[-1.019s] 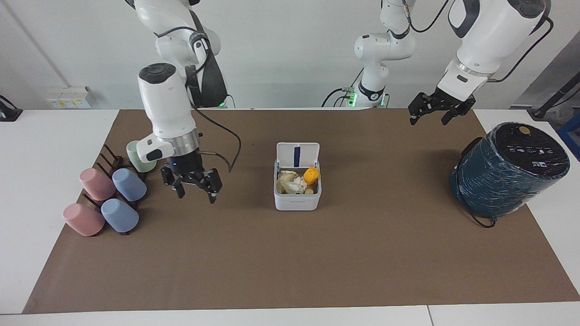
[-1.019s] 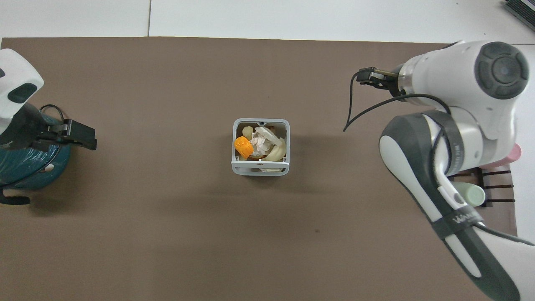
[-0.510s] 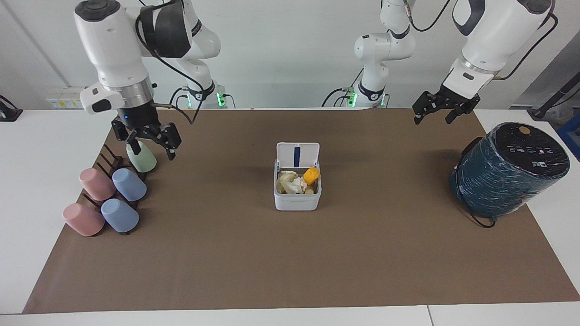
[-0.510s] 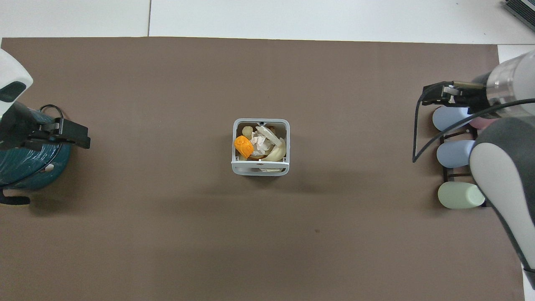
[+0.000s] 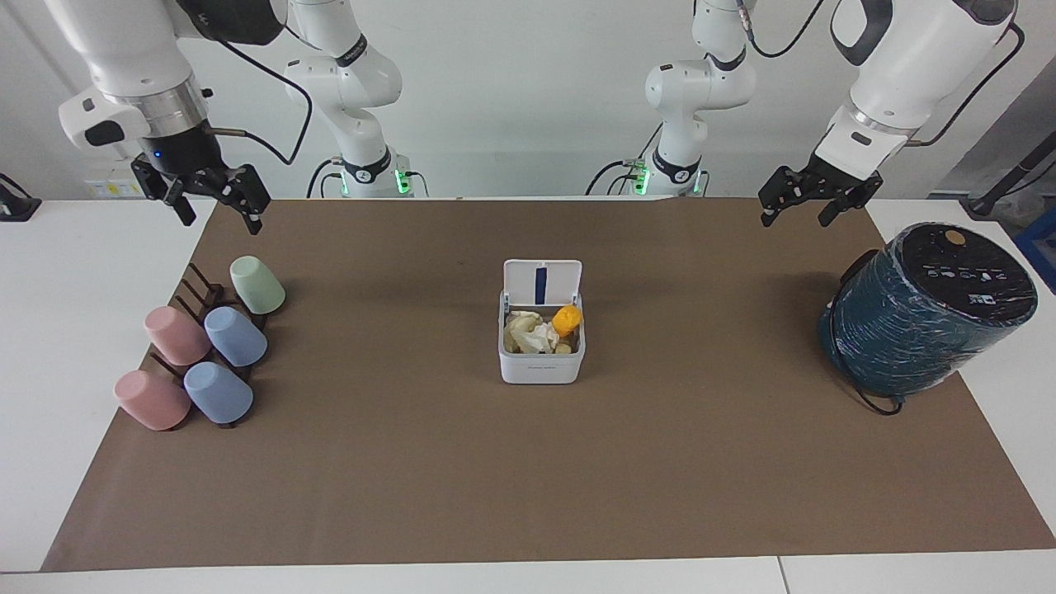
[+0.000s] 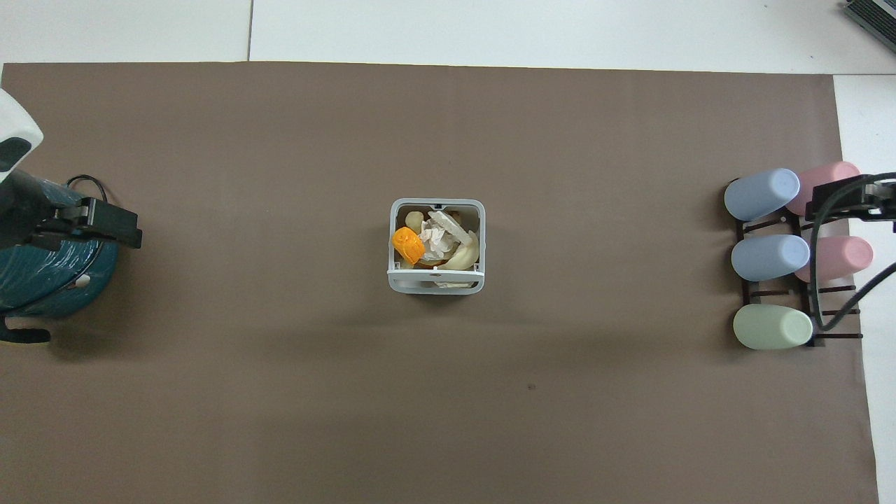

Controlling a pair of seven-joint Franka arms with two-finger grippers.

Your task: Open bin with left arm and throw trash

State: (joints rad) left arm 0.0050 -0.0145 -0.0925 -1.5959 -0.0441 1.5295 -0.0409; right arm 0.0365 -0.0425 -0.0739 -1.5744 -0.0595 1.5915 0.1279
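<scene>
Your bin sits on the brown mat midway between the two arms' ends of the table, its hinged lid standing open on the side nearer the robots. The trash is inside: an orange chunk, a crumpled white tissue wad and a pale slice lying on the heap.

Nothing stands close around the bin. Toward the right arm's end you have a dark rack holding five tipped cups: a green cup, two blue cups and two pink cups. Toward the left arm's end a dark-teal wrapped cylinder leans at the mat's edge.

The left gripper hangs over the left arm's end of the mat, about midway front to back, above the cylinder's end, fingers apart and empty. The right gripper is up over the mat's edge near the rack, fingers spread and empty.

Since a second ago your right arm has lifted away from the mat beside the cups and swung outward to the rack's end of the table; the left has barely shifted. The bin's contents are unchanged.
</scene>
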